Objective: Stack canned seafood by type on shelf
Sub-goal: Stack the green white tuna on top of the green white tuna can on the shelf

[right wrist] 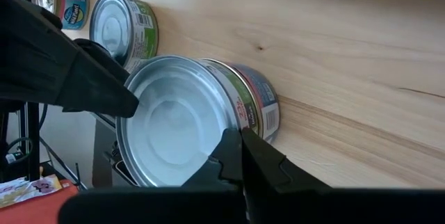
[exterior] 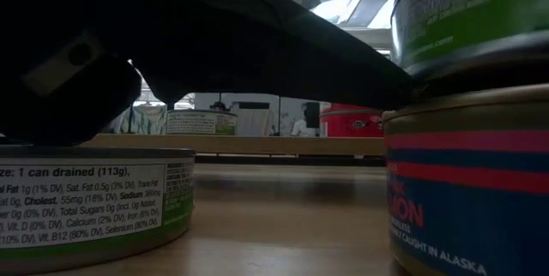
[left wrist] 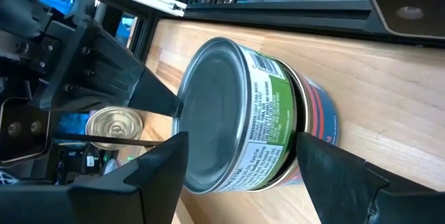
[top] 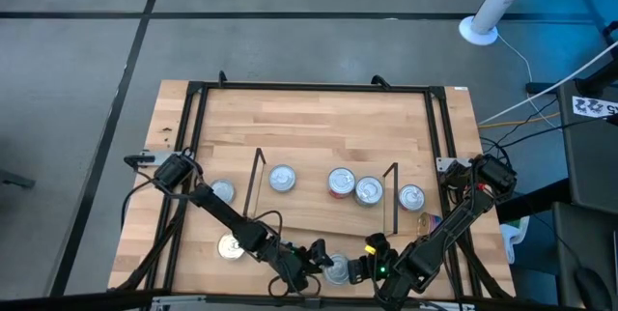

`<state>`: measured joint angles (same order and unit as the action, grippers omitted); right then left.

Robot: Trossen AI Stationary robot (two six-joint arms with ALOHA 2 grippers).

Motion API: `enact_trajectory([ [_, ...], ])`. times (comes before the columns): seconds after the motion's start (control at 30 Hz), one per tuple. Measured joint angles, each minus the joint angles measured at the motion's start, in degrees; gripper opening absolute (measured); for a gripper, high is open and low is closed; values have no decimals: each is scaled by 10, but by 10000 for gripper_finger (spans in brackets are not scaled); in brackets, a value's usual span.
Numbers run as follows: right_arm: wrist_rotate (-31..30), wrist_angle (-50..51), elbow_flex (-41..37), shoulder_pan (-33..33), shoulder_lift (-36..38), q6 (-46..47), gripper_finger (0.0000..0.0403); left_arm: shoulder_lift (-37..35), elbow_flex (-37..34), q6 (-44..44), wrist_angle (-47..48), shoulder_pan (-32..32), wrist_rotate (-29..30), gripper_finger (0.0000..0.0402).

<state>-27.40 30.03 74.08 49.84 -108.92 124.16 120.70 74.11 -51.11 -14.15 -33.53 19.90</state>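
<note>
Fingers [left wrist: 167,175] of the left gripper [left wrist: 240,175] straddle a green-labelled tin [left wrist: 236,120]; right wrist view shows right fingers [right wrist: 243,158] pressed together.

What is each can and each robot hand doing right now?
left gripper: open, its fingers on either side of the green-label can.
green-label can: stacked on the blue-and-red can, at the table's near edge.
blue-and-red can: upright on the table, under the green-label can.
right gripper: shut, beside the stack.
shelf: holds three cans, none stacked.
gold-topped can: alone on the table, off the shelf.
</note>
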Motion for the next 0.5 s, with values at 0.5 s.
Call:
enact_trajectory([
  [0.5, 0, 2, 0, 1, 0, 0, 2, 1, -1, 1, -28, 3, -1, 263],
])
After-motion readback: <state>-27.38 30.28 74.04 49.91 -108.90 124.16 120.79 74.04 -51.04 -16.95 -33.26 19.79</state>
